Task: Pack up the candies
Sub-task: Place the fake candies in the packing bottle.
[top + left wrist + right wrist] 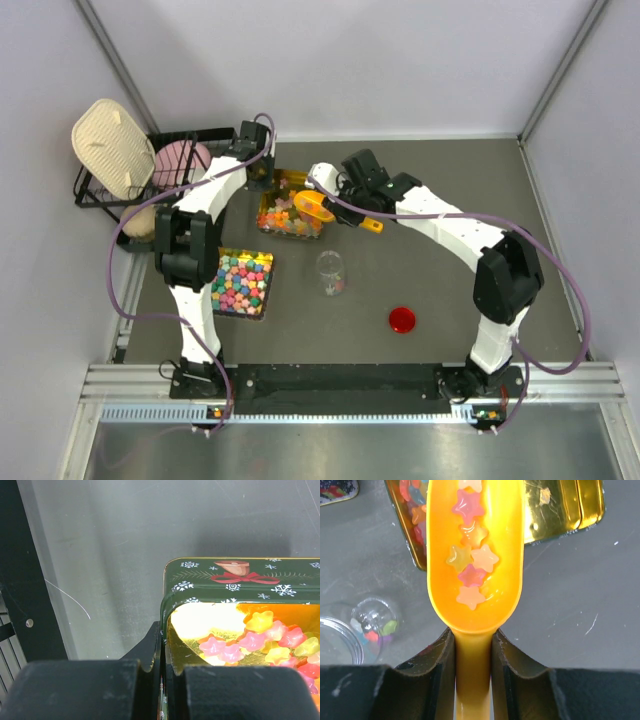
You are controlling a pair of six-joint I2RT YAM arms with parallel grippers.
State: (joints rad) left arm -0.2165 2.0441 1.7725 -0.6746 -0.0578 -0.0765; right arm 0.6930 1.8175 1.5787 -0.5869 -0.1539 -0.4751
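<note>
A green Christmas tin (272, 200) with a gold inside holds the candies (285, 222), small star-shaped pieces in pink, orange and yellow. My left gripper (262, 178) is shut on the tin's left wall (167, 605), with candies (255, 640) just to the right of its fingers. My right gripper (472, 645) is shut on the handle of an orange scoop (475, 555). The scoop carries several star candies (470, 565) and hovers over the tin's right edge. In the top view the scoop (314, 207) lies above the tin, held by the right gripper (342, 208).
A clear jar (331, 272) with a few candies inside stands in front of the tin, and also shows as the jar (370, 627) in the right wrist view. Its red lid (403, 320) lies to the right. A tray of larger bright candies (243, 282) sits front left. A black dish rack (140, 180) stands back left.
</note>
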